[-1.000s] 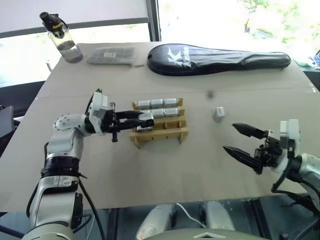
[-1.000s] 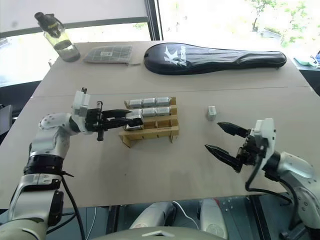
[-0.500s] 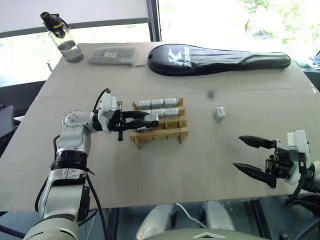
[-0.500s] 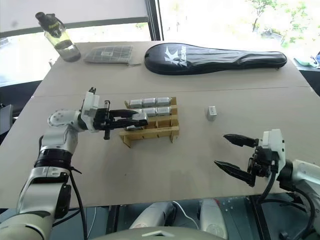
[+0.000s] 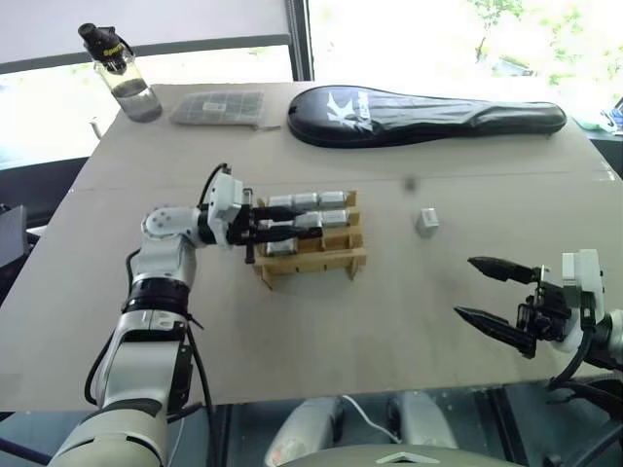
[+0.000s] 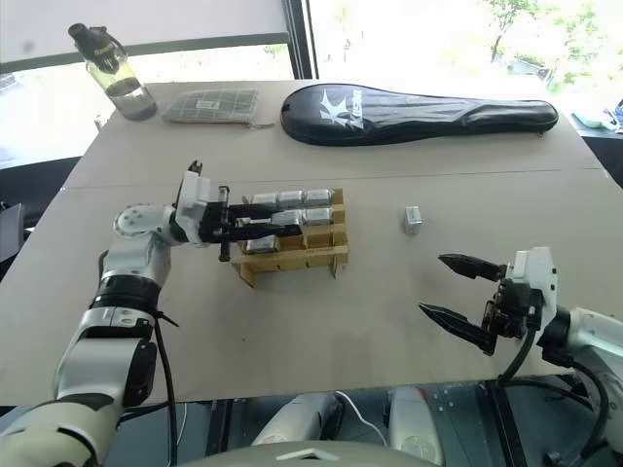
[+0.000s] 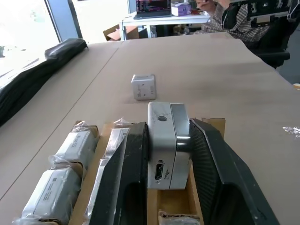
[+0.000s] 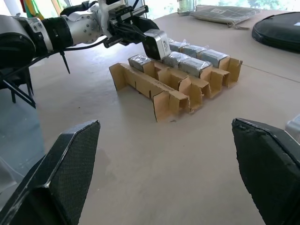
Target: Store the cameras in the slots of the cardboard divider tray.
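head camera first: the tan stepped cardboard divider tray (image 5: 310, 238) sits just left of centre frame on the beige counter (image 5: 321, 321). its back row holds three small silver-grey boxy cameras (image 5: 306, 200), and the middle row has more wrapped ones, though i can't count exactly with the arm in the way. the left gripper (image 5: 292, 230) reaches in from the left over the tray, jaws pinched tight on another silver-grey camera block. one loose camera (image 5: 426, 222) stands alone right of centre, well apart from the tray. lower right, the right gripper (image 5: 492, 293) hangs with its jaws spread wide and nothing in them. along the top of the frame: a long black racket case (image 5: 425, 114), a flat grey mesh pouch (image 5: 218, 107) and a clear water bottle (image 5: 123, 75).

left wrist view: the held camera (image 7: 167, 144) is squeezed between the two black fingers (image 7: 127, 178), right above an empty-looking cardboard slot, wrapped ones at lower left, the loose one (image 7: 143, 86) further up.

right wrist view: the tray (image 8: 174, 89) in the middle, front row looks empty apart from one wrapped camera.

so i'd say roughly halfway-plus: the other front slots are left to fill, this one's about to drop in, and the loose one needs fetching.
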Controlling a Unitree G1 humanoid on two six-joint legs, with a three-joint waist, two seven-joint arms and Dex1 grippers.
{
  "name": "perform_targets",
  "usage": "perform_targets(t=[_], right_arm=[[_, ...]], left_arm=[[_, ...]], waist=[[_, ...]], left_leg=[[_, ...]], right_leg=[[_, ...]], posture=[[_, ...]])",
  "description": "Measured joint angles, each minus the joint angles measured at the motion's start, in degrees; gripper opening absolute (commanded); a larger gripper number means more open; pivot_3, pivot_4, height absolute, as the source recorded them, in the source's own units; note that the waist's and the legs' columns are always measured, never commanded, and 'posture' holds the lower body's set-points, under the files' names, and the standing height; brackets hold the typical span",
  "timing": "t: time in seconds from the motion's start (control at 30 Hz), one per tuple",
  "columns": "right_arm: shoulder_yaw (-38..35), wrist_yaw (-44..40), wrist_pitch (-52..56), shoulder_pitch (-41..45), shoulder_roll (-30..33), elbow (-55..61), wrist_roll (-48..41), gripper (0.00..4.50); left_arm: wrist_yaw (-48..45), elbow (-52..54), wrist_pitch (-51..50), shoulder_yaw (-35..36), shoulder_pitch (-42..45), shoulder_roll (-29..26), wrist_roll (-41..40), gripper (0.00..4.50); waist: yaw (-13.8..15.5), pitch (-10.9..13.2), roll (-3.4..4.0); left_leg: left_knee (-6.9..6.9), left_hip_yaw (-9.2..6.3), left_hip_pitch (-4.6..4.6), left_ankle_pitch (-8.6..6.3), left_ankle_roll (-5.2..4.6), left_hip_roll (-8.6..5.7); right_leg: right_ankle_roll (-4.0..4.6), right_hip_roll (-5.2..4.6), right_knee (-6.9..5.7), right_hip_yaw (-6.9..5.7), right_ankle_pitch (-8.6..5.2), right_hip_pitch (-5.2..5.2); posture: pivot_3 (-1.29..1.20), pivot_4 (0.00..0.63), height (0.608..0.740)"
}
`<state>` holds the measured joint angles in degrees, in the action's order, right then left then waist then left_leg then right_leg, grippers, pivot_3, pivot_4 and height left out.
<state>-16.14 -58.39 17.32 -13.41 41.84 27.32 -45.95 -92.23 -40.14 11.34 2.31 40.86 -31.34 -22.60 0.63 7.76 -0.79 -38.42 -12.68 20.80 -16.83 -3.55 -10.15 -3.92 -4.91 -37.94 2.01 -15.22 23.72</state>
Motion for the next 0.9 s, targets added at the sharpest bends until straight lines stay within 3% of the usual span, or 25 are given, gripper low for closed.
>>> perform_targets(t=[0.6, 0.83, 0.87, 0.9], right_arm=[[-1.4, 2.0, 0.0, -1.4, -1.8, 2.1, 0.0, 4.47], [-1.9, 2.0, 0.0, -1.3, -1.8, 2.1, 0.0, 4.47], [-1.9, 2.0, 0.0, -1.2, -1.8, 2.1, 0.0, 4.5], [-2.0, 2.0, 0.0, -1.2, -1.8, 2.1, 0.0, 4.5]], left_arm=[[0.0, -5.4, 0.2, -3.5, 1.8, -2.0, 2.4, 0.73], [0.0, -4.2, -4.7, -4.1, 1.9, -2.4, 2.2, 0.73], [0.0, -3.8, -5.3, -4.9, 1.7, -2.8, 2.3, 1.53], [0.0, -3.5, -6.0, -5.3, 1.2, -2.9, 2.3, 1.85]], waist=[[-0.1, 0.0, -0.04], [-0.1, -0.1, -0.06], [-0.1, -0.1, -0.06], [-0.2, -0.1, -0.06]], left_leg=[[-0.02, -0.01, -0.03, 0.0, 0.0, -0.01], [-0.02, -0.01, -0.04, 0.0, 0.0, -0.01], [-0.02, -0.01, -0.04, 0.0, 0.0, -0.01], [-0.01, 0.01, -0.04, 0.0, 0.0, -0.01]], right_leg=[[0.0, 0.0, -0.05, 0.01, 0.0, -0.01], [0.0, 0.01, -0.05, 0.0, 0.0, -0.01], [0.0, 0.01, -0.05, 0.01, 0.0, -0.01], [0.0, 0.01, -0.05, 0.03, 0.0, -0.01]], posture=[[0.0, 0.15, 0.74], [0.0, 0.15, 0.74], [0.0, 0.15, 0.74], [0.0, 0.15, 0.74]])
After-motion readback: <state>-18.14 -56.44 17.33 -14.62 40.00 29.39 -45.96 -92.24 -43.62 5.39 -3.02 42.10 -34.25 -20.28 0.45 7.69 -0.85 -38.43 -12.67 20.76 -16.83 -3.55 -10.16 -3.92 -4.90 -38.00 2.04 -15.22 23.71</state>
